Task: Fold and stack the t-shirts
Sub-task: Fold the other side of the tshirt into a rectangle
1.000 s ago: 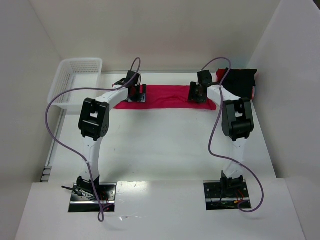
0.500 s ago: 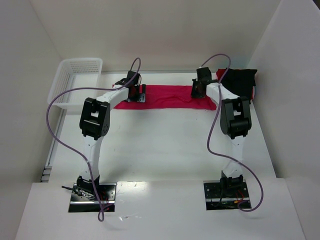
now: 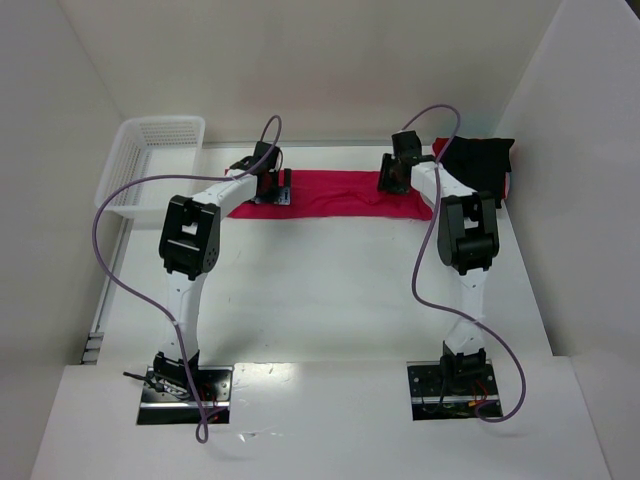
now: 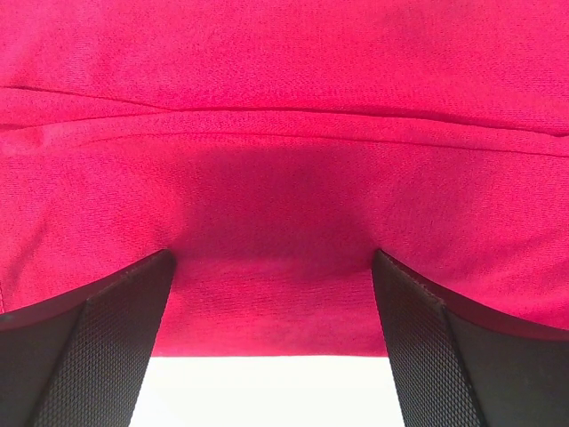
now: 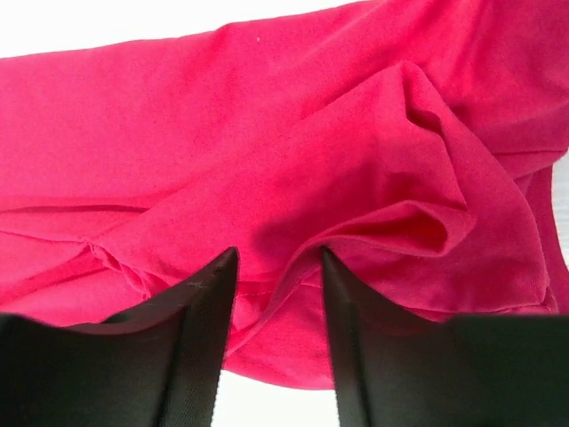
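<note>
- While your left gripper (image 4: 273,255) is hovering low with its jaws wide apart, your right gripper (image 5: 278,253) is closing on the cloth.
- The red t-shirt (image 3: 335,193) hem is puckering between the right fingers, looking about to be clamped, so the fold is probably starting.
- Both wrists are pitching steeply down, and the shirt is lying stretched beneath and between the two tools.

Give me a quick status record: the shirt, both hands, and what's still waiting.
shirt in work: red t-shirt, folded into a long strip across the far side
left hand: open, over the strip's left end
right hand: closing on bunched cloth at the right end
waiting: dark garment, far right corner
basket: far left
</note>
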